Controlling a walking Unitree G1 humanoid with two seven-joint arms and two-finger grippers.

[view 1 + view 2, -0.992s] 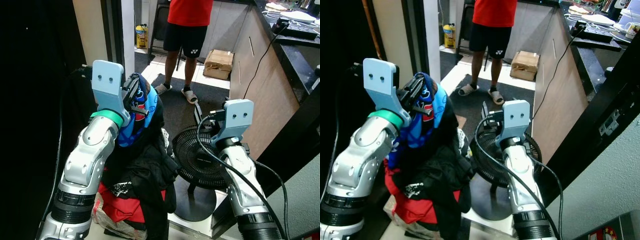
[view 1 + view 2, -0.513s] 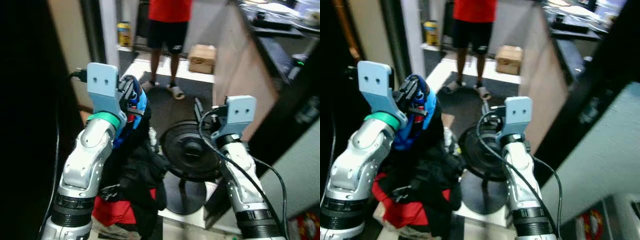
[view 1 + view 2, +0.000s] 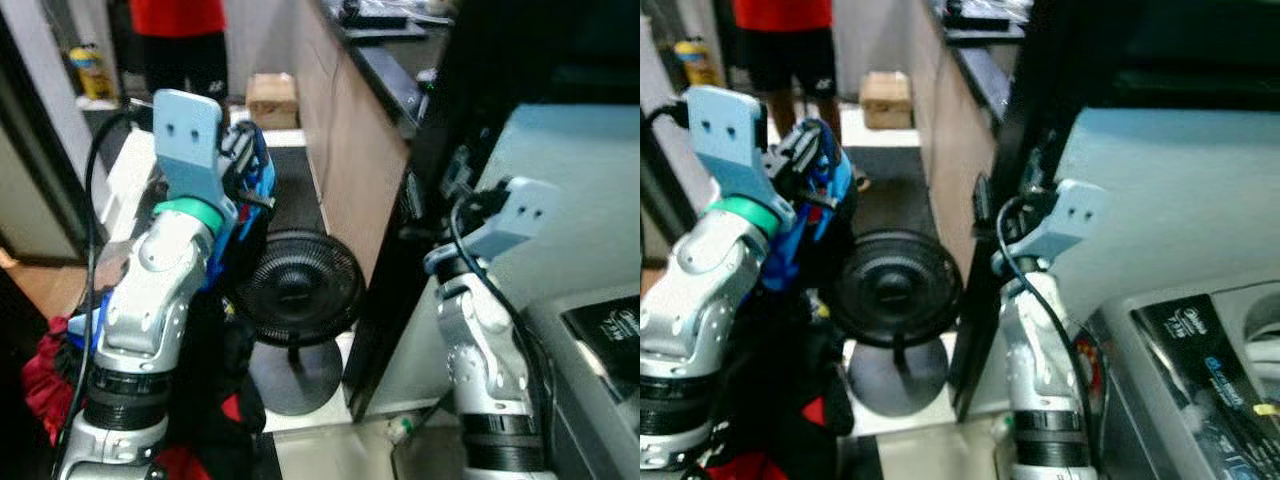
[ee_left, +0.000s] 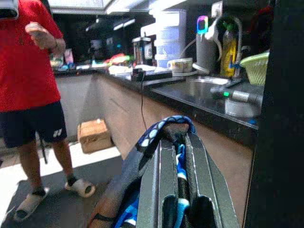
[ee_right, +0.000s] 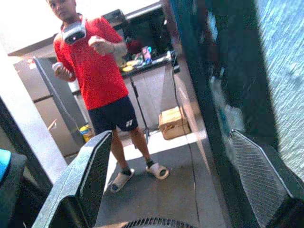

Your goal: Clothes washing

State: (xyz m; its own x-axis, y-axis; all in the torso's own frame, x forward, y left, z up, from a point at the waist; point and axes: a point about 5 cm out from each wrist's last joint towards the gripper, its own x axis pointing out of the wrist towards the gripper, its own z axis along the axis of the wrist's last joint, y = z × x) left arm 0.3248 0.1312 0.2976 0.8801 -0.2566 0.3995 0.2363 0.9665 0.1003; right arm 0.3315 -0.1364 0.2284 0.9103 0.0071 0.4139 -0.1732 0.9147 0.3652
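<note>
Person (image 5: 102,90) below ankles, hidden by left gripper and clothes.

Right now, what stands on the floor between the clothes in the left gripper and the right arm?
In the left eye view, a black fan stands between the clothes clamped by the left gripper and the right arm.

Bundle of dark, blue and red clothes (image 3: 225,300), draped from raised jaws.
</note>
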